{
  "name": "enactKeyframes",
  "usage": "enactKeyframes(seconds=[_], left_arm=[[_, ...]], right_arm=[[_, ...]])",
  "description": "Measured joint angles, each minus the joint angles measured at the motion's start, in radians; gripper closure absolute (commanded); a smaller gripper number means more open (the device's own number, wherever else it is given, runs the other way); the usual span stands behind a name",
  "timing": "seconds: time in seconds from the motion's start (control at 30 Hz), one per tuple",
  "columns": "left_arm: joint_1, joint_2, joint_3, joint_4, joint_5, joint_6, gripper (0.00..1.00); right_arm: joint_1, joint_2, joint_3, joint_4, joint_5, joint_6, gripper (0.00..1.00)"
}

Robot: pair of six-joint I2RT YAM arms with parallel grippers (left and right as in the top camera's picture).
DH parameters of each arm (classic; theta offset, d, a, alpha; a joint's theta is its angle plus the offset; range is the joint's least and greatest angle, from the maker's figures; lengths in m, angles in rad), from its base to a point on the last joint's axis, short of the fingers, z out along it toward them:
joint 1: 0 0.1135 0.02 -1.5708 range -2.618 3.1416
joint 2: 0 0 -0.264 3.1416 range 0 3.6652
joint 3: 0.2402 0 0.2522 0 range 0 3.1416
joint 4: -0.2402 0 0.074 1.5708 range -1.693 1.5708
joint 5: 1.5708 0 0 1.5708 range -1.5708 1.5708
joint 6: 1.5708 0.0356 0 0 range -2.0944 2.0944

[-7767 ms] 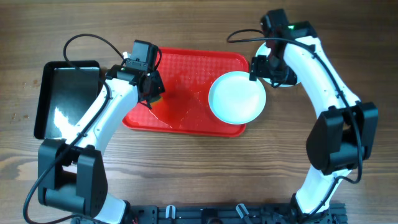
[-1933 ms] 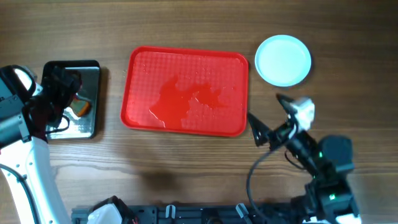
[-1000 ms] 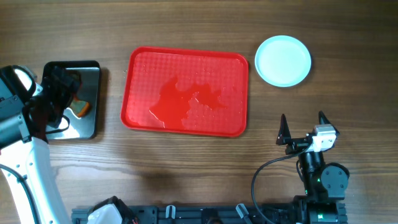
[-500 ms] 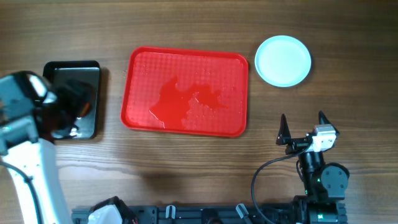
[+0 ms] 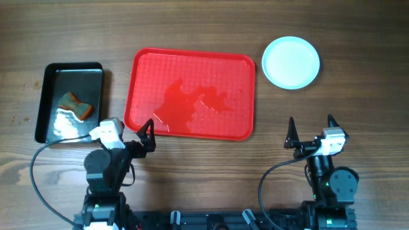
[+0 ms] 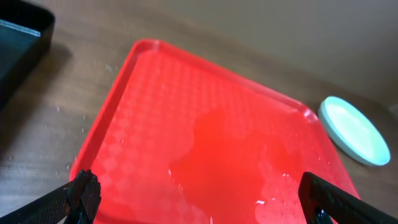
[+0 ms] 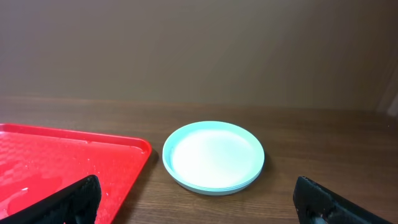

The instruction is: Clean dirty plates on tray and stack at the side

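Observation:
The red tray (image 5: 153, 73) lies mid-table with nothing on it but a film of water (image 5: 192, 105). To its right, off the tray, the white-bluish plates (image 5: 291, 62) sit stacked on the wood. My left gripper (image 5: 128, 134) is open near the tray's front left corner, holding nothing. In the left wrist view its gripper (image 6: 208, 205) frames the wet tray (image 6: 155, 93), with the plates (image 6: 353, 129) beyond. My right gripper (image 5: 311, 131) is open and holds nothing, in front of the plates. In the right wrist view its gripper (image 7: 202, 205) faces the plates (image 7: 213, 155) and the tray's corner (image 7: 56, 162).
A glossy black tray (image 5: 54, 83) stands left of the red tray, with an orange sponge (image 5: 77, 105) lying in it. Its corner (image 6: 18, 37) shows in the left wrist view. Bare wooden table runs along the front between both arms.
My left arm has drawn back from over the black tray to the table's front, uncovering the sponge lying there. The right arm has not moved over the last second.

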Motion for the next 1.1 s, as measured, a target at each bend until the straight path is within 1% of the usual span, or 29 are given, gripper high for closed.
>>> enactKeyframes(seconds=[0.13, 0.2, 0.23, 0.27, 0.4, 0.53, 0.7, 0.73, 1.0, 1.1], left_arm=[[-0.085, -0.062, -0.037, -0.018, -0.106, 0.003, 0.0], [-0.094, -0.095, -0.04, -0.043, -0.136, 0.003, 0.0], [-0.096, -0.131, -0.039, -0.134, -0.155, 0.004, 0.0], [-0.096, -0.157, -0.042, -0.182, -0.164, 0.004, 0.0], [-0.097, -0.298, -0.043, -0.188, -0.181, 0.007, 0.0], [-0.097, -0.368, -0.043, -0.188, -0.181, 0.08, 0.0], [-0.098, -0.47, -0.043, -0.188, -0.182, 0.255, 0.0], [-0.098, -0.475, -0.043, -0.188, -0.184, 0.274, 0.0], [-0.096, -0.475, -0.043, -0.189, -0.202, 0.376, 0.0], [-0.096, -0.475, -0.043, -0.189, -0.203, 0.386, 0.0]], right_arm=[[0.0, 0.0, 0.0, 0.0, 0.0, 0.0, 0.0], [0.0, 0.0, 0.0, 0.0, 0.0, 0.0, 0.0], [0.0, 0.0, 0.0, 0.0, 0.0, 0.0, 0.0], [0.0, 0.001, 0.0, 0.001, 0.0, 0.0, 0.0], [0.0, 0.001, 0.0, 0.0, 0.0, 0.0, 0.0], [0.0, 0.001, 0.0, 0.0, 0.0, 0.0, 0.0], [0.0, 0.001, 0.0, 0.0, 0.0, 0.0, 0.0], [0.0, 0.001, 0.0, 0.0, 0.0, 0.0, 0.0], [0.0, 0.001, 0.0, 0.0, 0.0, 0.0, 0.0], [0.0, 0.001, 0.0, 0.0, 0.0, 0.0, 0.0]])
